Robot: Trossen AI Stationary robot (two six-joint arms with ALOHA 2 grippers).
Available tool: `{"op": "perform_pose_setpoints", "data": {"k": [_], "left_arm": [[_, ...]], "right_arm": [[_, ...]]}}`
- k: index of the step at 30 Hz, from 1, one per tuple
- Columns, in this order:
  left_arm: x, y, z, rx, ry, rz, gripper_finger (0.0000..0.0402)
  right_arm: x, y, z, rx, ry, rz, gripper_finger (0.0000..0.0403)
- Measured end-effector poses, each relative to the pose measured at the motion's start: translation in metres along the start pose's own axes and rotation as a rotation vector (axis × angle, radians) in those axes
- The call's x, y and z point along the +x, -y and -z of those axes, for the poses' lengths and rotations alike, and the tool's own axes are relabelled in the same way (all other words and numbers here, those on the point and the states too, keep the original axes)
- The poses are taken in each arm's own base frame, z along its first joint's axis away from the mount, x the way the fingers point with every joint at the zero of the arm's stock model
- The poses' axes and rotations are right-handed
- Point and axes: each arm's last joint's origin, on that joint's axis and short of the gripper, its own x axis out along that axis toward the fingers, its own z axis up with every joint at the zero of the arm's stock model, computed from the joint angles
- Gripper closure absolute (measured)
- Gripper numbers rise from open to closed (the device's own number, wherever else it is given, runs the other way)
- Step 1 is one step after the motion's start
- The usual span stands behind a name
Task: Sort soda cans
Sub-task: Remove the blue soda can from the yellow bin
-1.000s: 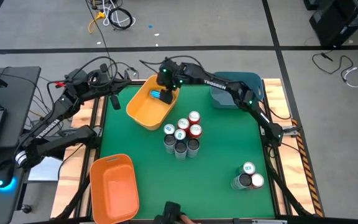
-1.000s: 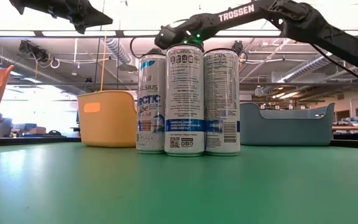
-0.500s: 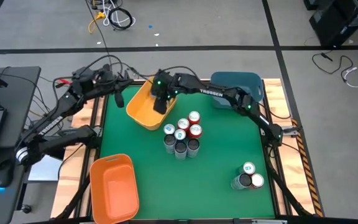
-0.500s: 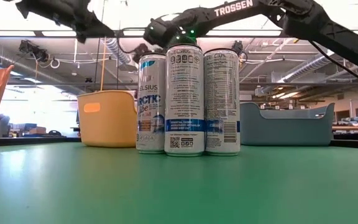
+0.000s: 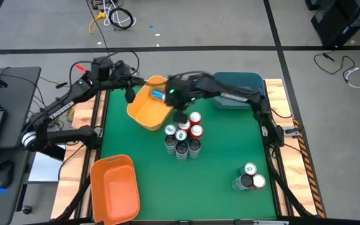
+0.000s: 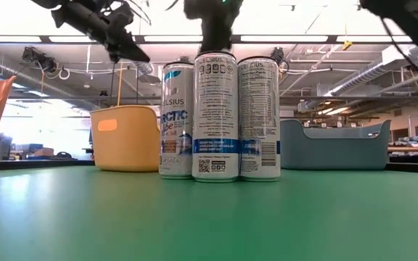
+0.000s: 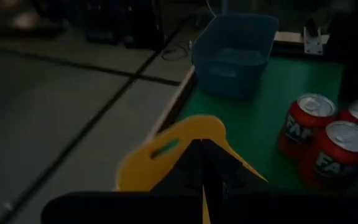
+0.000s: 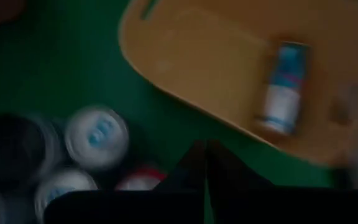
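Hovering empty over the soda cans (image 5: 183, 134), right pincer (image 5: 180, 117) is closed; left pincer (image 5: 130, 95) closed too

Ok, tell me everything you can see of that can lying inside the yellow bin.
The silver soda can with teal and blue markings lies on its side on the floor of the yellow plastic bin, toward the bin's far end from the cluster of standing cans. It looks like thin metal, undented as far as shows. It is the only can in the bin. Nothing grips it: the right hand, shut, is over the table beside the bin, apart from the can.
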Motion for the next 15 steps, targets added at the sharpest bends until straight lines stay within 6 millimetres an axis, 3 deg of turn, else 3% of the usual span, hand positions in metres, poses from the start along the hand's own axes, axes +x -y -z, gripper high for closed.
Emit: {"op": "perform_pose_setpoints", "data": {"k": [5,7,10,15], "left_arm": [[0.004,-0.005,-0.022,0.157,-0.033,0.032,0.0401],[0.011,-0.005,-0.032,0.225,-0.068,0.080,0.0401],[0.023,-0.006,-0.046,0.324,-0.170,0.166,0.0401],[0.051,-0.015,-0.072,0.411,-0.350,0.295,0.0401]], "right_arm": [[-0.085,0.017,0.016,0.044,0.173,0.096,0.0402],[-0.105,0.020,0.022,0.057,0.246,0.110,0.0403],[-0.111,0.020,0.031,0.053,0.317,0.121,0.0403],[-0.101,0.015,0.056,0.045,0.396,0.103,0.0403]]}}
